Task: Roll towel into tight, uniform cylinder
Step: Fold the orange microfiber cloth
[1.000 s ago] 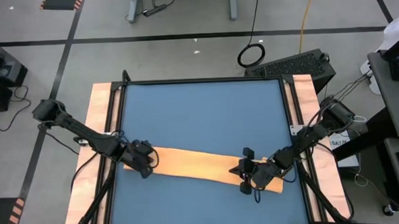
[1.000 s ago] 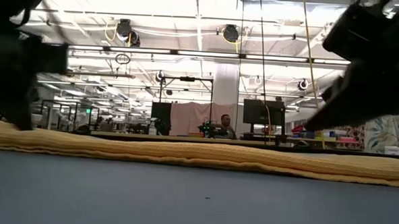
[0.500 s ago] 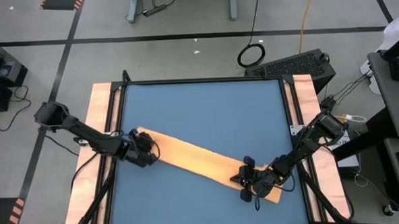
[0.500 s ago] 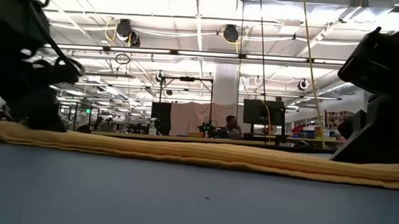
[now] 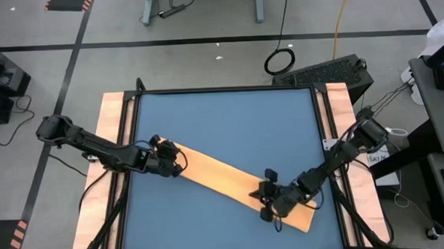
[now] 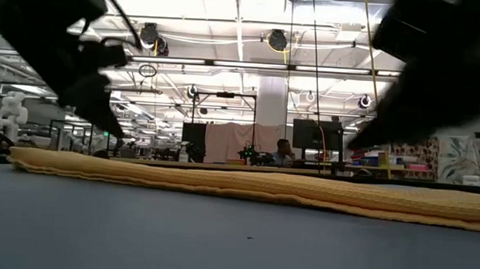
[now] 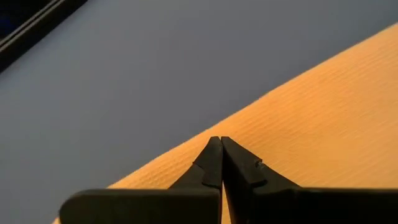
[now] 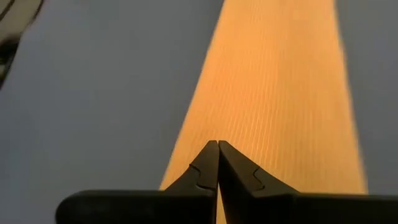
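Since a second ago the towel (image 5: 232,187) has swung from lying nearly straight across the bench to a steep diagonal: its left end has gone up toward the far side, its right end down toward the near edge, and my left arm has moved with it while the right has stayed nearly in place.

I see the towel as a long, narrow, flat orange-yellow band, folded lengthwise, with fine ribbing in the weave. It runs from left of centre down to the bench's near right corner. From table height it reads as a low, thick strip with stacked edges, unrolled.

My left hand (image 5: 174,161) sits at the band's upper left end, fingers pressed together with the tips over the cloth's edge (image 7: 217,163). My right hand (image 5: 264,201) is near the lower right end, fingers likewise pressed together above the cloth; I cannot tell whether either pinches any fabric.

The bench (image 5: 229,124) has a blue mat with pale wooden side rails. Beyond it lies a bright workshop with ceiling lights, monitors and a seated person (image 6: 283,151).
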